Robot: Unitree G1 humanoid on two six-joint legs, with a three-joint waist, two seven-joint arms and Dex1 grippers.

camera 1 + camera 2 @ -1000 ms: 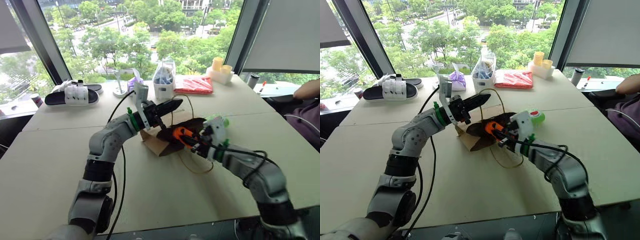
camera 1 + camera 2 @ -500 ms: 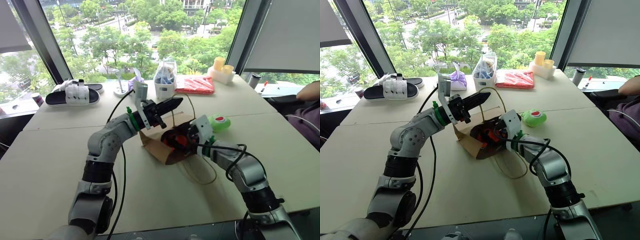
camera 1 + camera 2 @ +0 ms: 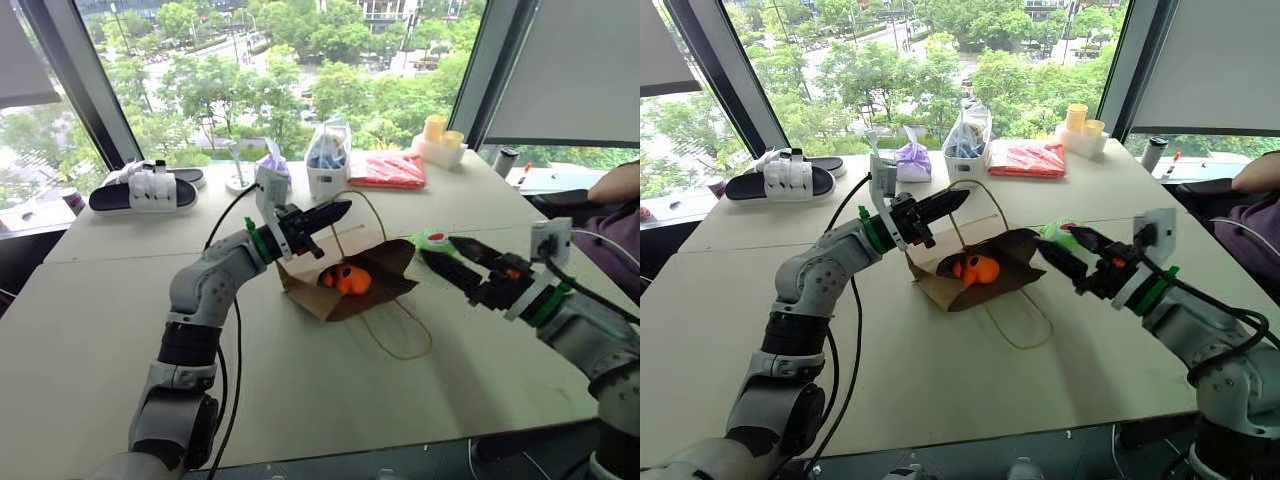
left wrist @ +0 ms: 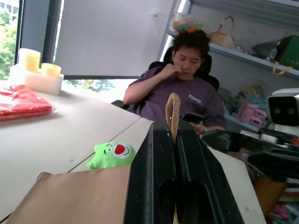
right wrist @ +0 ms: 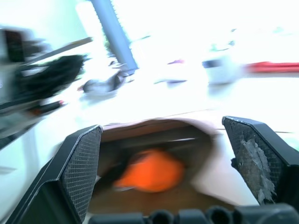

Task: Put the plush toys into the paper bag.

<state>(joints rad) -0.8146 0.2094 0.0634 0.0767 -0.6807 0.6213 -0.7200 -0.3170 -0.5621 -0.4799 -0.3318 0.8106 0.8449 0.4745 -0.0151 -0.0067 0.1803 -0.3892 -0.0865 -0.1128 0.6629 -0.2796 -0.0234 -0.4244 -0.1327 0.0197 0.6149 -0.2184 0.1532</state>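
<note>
Orange plush toy [image 3: 348,279] dropped inside paper bag [image 3: 312,292]; right gripper [image 3: 437,255] pulled back, spread wide, empty; left gripper [image 3: 336,211] clamped on handle [image 4: 173,108]; green toy [image 4: 112,155] next.

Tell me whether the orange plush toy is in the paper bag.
In. The orange plush toy lies just inside the open mouth of the paper bag, which lies on its side.
</note>
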